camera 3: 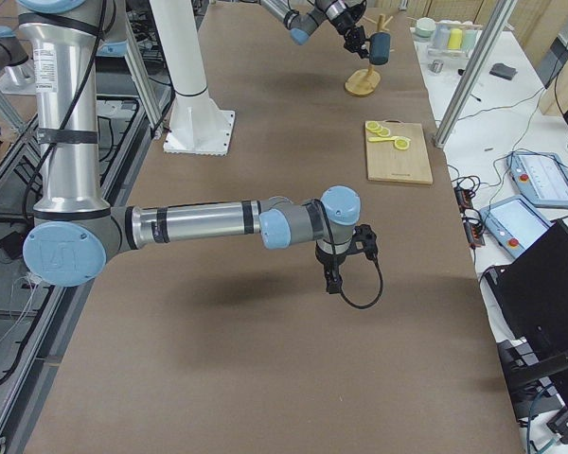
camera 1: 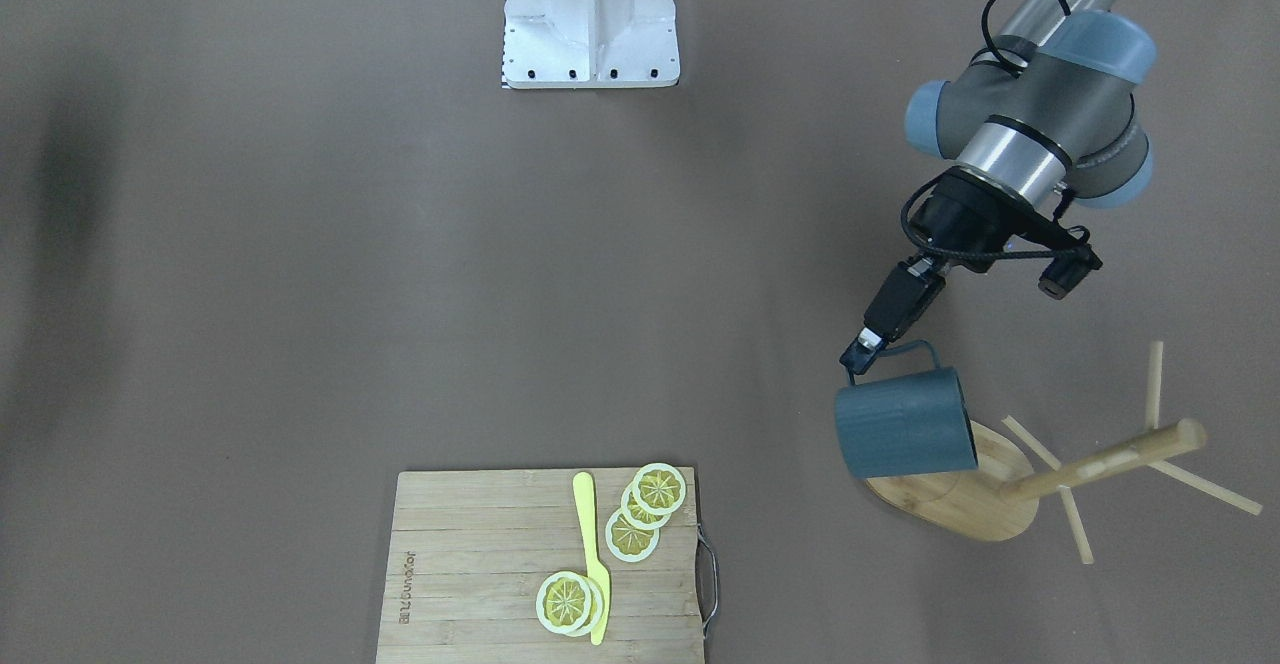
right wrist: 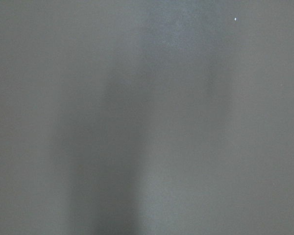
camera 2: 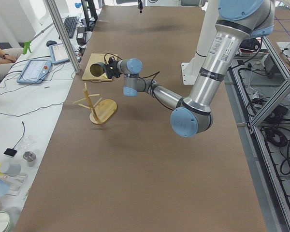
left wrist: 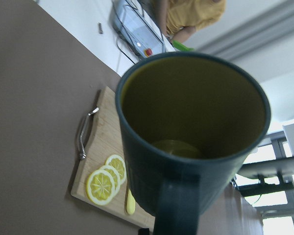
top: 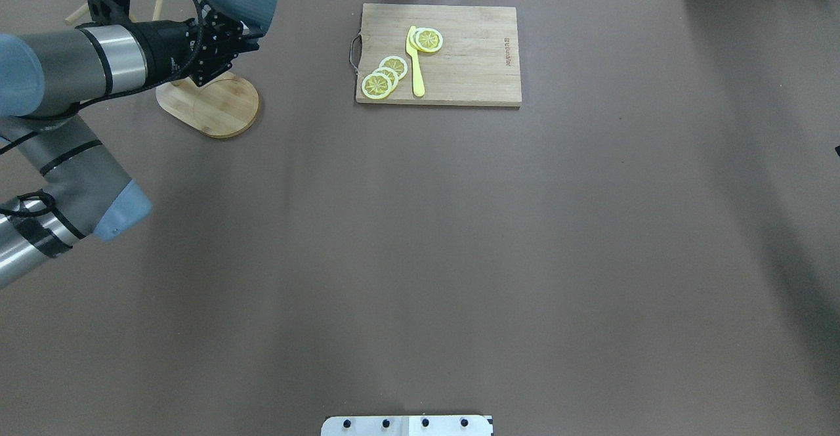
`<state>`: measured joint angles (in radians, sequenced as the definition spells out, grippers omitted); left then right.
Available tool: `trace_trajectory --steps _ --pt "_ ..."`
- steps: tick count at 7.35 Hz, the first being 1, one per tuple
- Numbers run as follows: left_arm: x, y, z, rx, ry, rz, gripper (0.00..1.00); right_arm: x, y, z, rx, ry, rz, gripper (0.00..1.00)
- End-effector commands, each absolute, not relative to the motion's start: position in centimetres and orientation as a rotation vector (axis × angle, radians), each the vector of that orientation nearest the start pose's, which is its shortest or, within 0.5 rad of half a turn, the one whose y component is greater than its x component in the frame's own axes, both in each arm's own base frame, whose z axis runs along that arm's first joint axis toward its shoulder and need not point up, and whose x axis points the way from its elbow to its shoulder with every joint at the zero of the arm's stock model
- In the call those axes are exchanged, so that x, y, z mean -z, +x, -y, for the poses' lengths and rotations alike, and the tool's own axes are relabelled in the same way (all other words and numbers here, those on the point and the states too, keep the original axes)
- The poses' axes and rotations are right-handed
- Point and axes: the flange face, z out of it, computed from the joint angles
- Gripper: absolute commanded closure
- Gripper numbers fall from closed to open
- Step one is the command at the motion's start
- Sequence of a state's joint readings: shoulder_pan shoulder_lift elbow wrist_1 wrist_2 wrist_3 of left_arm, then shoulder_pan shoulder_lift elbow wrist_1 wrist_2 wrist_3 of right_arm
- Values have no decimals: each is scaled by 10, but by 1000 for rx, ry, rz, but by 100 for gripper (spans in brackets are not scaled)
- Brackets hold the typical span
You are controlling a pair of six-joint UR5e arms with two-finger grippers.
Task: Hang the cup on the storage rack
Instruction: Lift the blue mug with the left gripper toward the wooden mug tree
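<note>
The left gripper [camera 1: 862,349] is clamped on the handle of the cup [camera 1: 905,424], which hangs tipped sideways in the air by the rack [camera 1: 1100,464], while the right gripper [camera 3: 332,282] hovers well apart, its jaws unreadable.

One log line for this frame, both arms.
left gripper: shut on handle | cup: aloft near storage rack, not on peg | right gripper: far from rack, state unclear

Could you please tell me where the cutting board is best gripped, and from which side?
Probably by the metal handle on the short edge facing the storage rack. The cutting board lies flat, edges giving little purchase; the handle bows out, leaving a gap. Come from above, straddling the bar, keeping it level for the lemon slices and knife.
</note>
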<state>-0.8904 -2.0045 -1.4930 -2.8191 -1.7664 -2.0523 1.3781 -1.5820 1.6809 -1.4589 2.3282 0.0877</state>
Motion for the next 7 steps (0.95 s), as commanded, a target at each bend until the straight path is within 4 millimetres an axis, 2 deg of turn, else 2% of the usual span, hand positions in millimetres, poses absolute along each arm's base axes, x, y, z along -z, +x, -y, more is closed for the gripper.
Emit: trace_trajectory --steps 1,4,7 --pt "-295 292 605 1139 -31 -1780 100 -603 -31 501 166 83 777 0" --pt "-320 274 614 1343 -255 -1950 100 -605 -32 503 155 73 777 0" --pt "-326 264 620 1528 -405 -2038 100 -604 -32 504 148 73 778 0"
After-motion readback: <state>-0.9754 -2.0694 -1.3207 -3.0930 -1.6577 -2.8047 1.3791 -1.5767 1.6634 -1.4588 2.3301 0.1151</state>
